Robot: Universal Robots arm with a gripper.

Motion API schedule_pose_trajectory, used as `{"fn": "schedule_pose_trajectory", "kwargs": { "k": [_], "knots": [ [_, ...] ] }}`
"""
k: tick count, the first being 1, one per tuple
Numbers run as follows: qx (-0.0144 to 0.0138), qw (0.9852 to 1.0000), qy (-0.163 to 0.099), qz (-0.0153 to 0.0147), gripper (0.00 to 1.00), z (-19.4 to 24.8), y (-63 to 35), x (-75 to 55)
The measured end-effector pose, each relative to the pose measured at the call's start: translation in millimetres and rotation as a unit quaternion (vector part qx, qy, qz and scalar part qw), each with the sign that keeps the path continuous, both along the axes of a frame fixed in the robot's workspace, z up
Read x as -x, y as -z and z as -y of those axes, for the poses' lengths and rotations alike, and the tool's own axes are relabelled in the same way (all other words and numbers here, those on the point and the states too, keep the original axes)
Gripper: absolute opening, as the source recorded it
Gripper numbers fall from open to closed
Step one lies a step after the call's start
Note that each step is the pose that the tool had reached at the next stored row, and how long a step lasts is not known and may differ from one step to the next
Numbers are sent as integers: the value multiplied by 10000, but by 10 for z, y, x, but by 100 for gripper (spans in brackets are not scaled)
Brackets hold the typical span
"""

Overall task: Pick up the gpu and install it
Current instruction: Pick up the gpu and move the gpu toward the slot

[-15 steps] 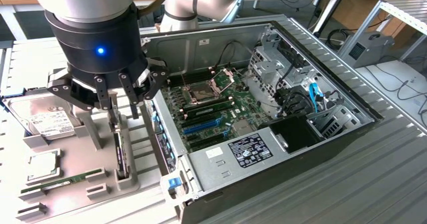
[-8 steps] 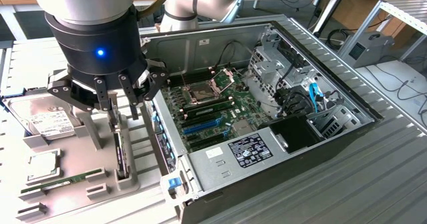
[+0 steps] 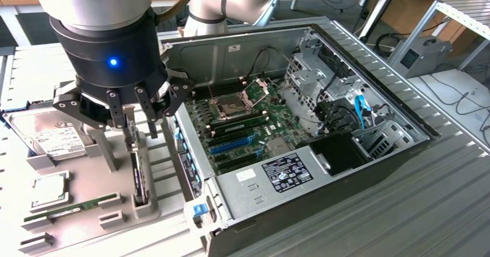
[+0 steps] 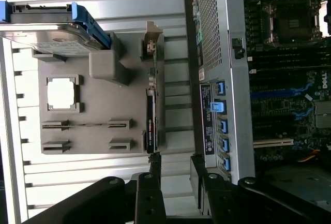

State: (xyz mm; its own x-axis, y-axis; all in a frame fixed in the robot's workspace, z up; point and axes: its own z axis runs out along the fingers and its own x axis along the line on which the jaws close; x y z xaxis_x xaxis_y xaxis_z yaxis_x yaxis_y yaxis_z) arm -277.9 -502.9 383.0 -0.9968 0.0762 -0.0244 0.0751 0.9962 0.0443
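Observation:
The gpu (image 3: 137,178) stands on its edge in a slot of the grey parts holder (image 3: 92,171), beside the open computer case (image 3: 306,125). It shows edge-on as a thin dark card (image 4: 151,123) with its silver bracket end (image 4: 150,45) further off. My gripper (image 3: 142,125) hangs above and slightly beside the card's near end. It is open, its fingers (image 4: 155,169) spread with nothing between them and apart from the card. Inside the case the motherboard (image 3: 245,122) lies exposed with its blue slots (image 3: 229,145).
On the holder a silver hard drive (image 3: 54,137) with a white label leans at the exterior view's left. A square processor (image 3: 47,189) and a long green memory stick (image 3: 73,206) lie in front of it. The case wall (image 4: 222,79) stands close beside the holder.

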Motion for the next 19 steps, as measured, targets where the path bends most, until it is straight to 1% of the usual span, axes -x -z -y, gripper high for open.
{"fn": "schedule_pose_trajectory", "kwargs": {
  "k": [16, 18, 19],
  "knots": [
    [0, 10000, 0, 0, 36, 0, 35, 6],
    [0, 10000, 0, 0, 36, 0, 87, 7],
    [0, 10000, 0, 0, 36, 0, 88, 7]
  ]
}}
